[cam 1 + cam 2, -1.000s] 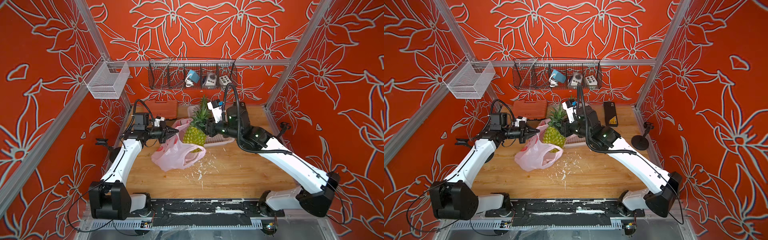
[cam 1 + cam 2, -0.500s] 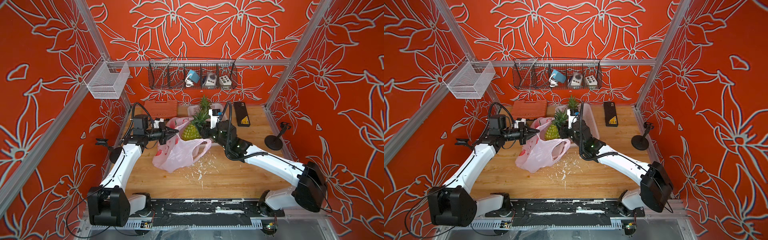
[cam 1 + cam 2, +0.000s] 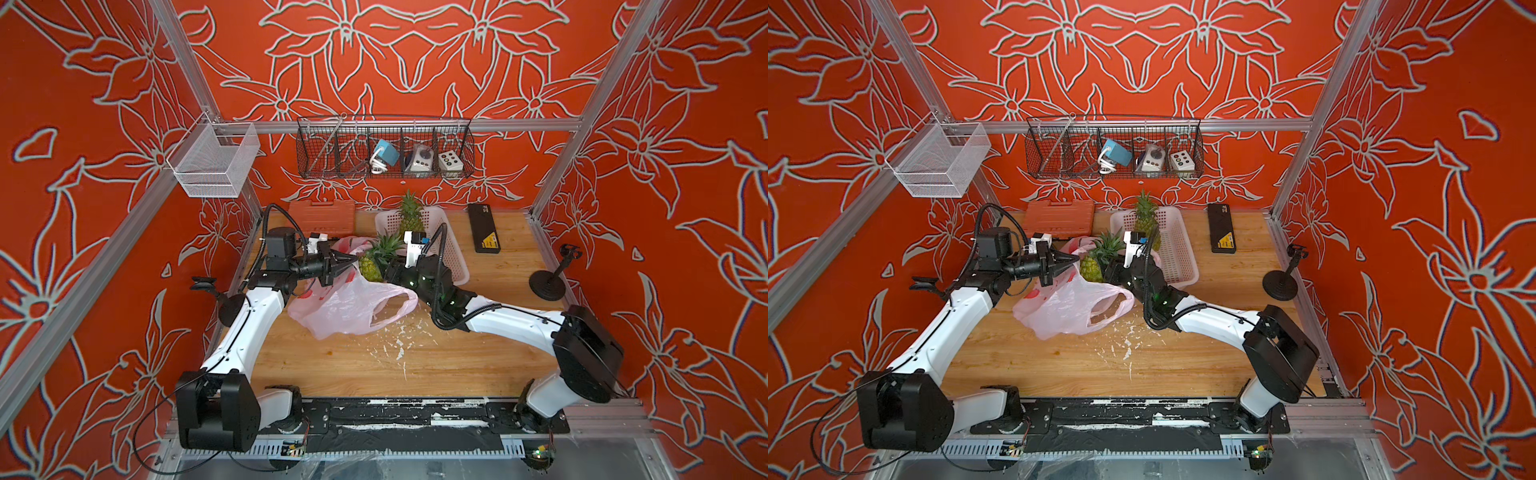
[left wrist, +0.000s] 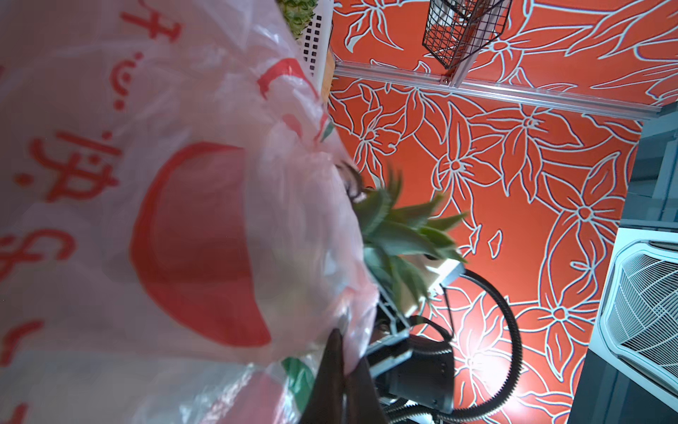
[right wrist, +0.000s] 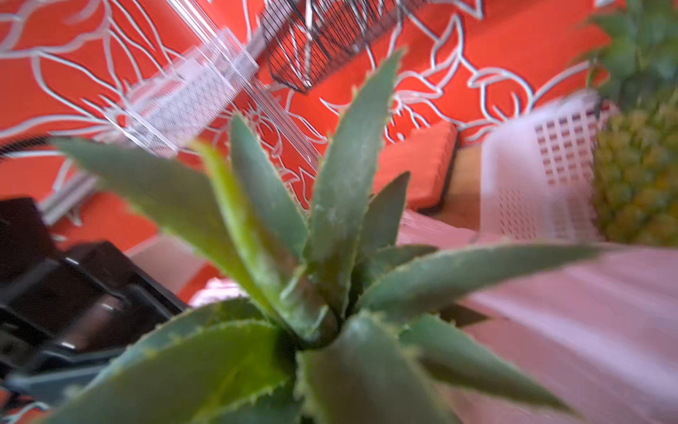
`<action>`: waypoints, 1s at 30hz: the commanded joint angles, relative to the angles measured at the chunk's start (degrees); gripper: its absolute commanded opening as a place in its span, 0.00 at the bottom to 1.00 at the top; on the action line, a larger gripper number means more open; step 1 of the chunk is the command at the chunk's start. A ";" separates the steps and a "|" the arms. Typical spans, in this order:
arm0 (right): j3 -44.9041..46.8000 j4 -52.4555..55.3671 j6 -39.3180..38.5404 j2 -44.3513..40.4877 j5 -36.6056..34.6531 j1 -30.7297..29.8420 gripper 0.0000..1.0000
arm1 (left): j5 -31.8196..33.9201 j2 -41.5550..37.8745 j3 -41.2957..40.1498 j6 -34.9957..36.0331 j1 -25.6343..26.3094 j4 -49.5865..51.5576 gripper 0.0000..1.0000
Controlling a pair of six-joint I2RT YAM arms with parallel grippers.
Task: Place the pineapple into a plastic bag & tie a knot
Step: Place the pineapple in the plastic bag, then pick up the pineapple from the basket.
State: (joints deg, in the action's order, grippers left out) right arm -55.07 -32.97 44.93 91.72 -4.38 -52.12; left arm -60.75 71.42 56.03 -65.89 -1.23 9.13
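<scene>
We see the left gripper (image 3: 351, 261) out to the left of the white basket (image 3: 451, 259). Its dark fingers (image 4: 330, 378) are pressed together on a pinch of the plastic bag (image 3: 349, 305), holding that edge up off the wooden table (image 3: 374, 365). The bag, pale pink with red prints, sprawls left of and in front of the basket. Its mouth is turned toward the basket and one handle loop (image 3: 392, 305) lies slack and untied on the wood.

At the bag's mouth, just off the basket's front left corner, the pineapple (image 3: 371, 269) stands upright. Its lower body is behind the pink film and its green crown (image 5: 323, 257) is clear above it. The right gripper (image 3: 390, 272) reaches in from the basket's near side and grips the fruit below the crown, jaws partly apart around it. The fingertips themselves are hidden in every view.

A second pineapple (image 3: 411, 214) stands inside the basket at its far end. An orange case (image 3: 322, 212) lies at the back wall to the basket's left. A flat black box (image 3: 484, 228) lies to the basket's right, and a small black stand (image 3: 548, 282) is farther right again. White flecks (image 3: 395, 340) dot the table in front of the basket.
</scene>
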 commanded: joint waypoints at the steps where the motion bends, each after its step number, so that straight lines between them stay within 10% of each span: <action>1: -0.47 -8.89 4.00 1.45 0.74 -0.70 0.00 | -1.23 1.01 -0.48 -1.57 -0.35 -3.63 0.00; 10: -5.40 -7.27 5.60 8.17 4.34 -1.28 0.03 | -1.39 0.66 -2.13 -1.89 -0.45 -4.31 0.00; 17: -7.77 8.85 -4.35 -0.40 5.06 -0.50 0.78 | -1.66 1.07 -2.70 1.50 -2.62 -0.88 0.00; 30: -13.97 39.35 -25.83 -19.32 -0.18 5.89 0.92 | -2.64 2.13 -4.80 7.21 -6.57 3.66 0.00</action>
State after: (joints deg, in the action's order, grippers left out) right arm -67.00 -4.01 26.87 73.45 0.54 -46.59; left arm -62.22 73.08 51.57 -60.75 -7.44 10.81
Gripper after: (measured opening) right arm 0.914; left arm 0.047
